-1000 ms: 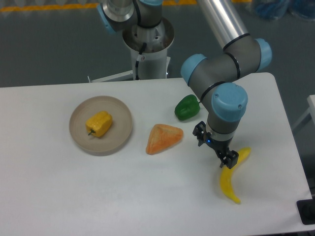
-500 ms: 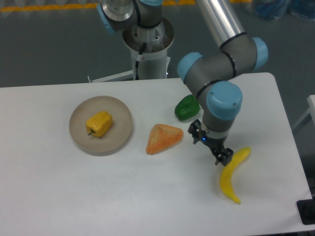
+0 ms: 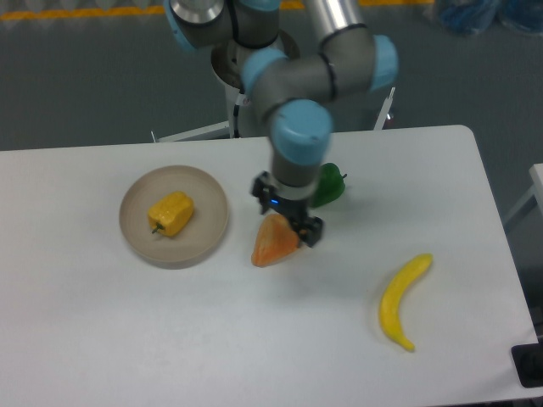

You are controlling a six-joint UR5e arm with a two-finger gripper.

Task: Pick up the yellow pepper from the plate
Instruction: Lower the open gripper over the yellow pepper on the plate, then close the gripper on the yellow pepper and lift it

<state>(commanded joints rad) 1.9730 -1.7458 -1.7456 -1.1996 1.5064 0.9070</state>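
Plate (image 3: 136,237) matt beige. Yellow pepper (image 3: 171,213) dull, ridged plastic. Banana (image 3: 399,298) glossy, smooth. Surface (image 3: 254,339) matt white.

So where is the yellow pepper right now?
The yellow pepper is lying on the plate on the left side of the table, with the gripper off to its right above the orange wedge.

It looked like a robotics lab. A grey arm (image 3: 293,80) with blue joint caps stood on a pedestal (image 3: 253,93) behind a plain white table (image 3: 254,331). Toy food lay on the table: a banana (image 3: 399,301), a green pepper (image 3: 329,185), an orange wedge (image 3: 271,244). The floor (image 3: 85,76) was grey, with a yellow line (image 3: 76,12) at the far edge.
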